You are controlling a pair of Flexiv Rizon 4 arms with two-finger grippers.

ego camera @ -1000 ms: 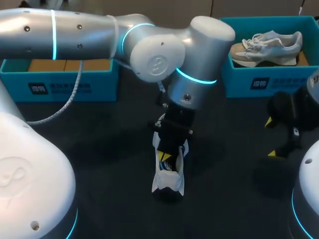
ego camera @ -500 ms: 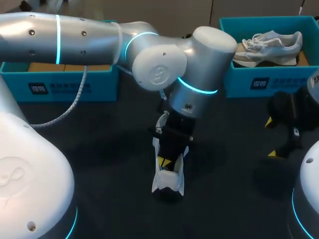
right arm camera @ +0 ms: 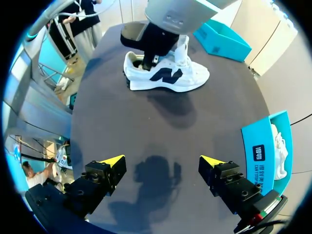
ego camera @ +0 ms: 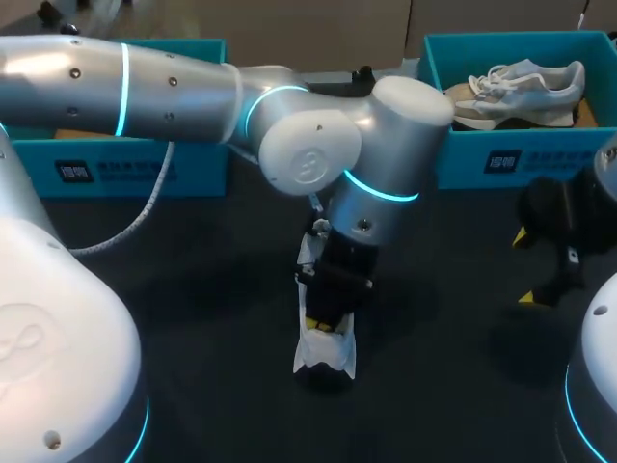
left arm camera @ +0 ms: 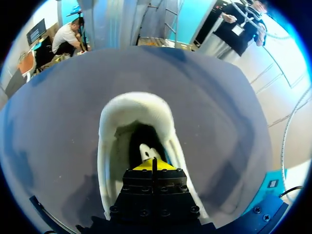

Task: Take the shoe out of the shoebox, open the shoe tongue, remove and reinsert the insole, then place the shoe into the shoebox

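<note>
A white shoe (ego camera: 326,355) with a dark side logo (right arm camera: 165,75) lies on the dark table near its middle. My left arm comes across from the left, and its gripper (ego camera: 321,324) points down into the shoe's opening. In the left wrist view the yellow tips (left arm camera: 152,164) are pressed together, shut, inside the padded collar (left arm camera: 132,108), with a slim white piece (left arm camera: 146,152) just ahead of them. I cannot tell whether anything is pinched. My right gripper (right arm camera: 162,163) hangs open over bare table at the right (ego camera: 525,268), well apart from the shoe.
A teal shoebox (ego camera: 511,159) at the back right holds a grey shoe (ego camera: 525,89). A second teal box (ego camera: 125,166) stands at the back left, partly behind my left arm. Bare dark table lies between the shoe and my right gripper.
My left gripper has sunk lower and deeper into the shoe's opening, and the blue lining seen earlier is now covered. The right arm has kept still.
</note>
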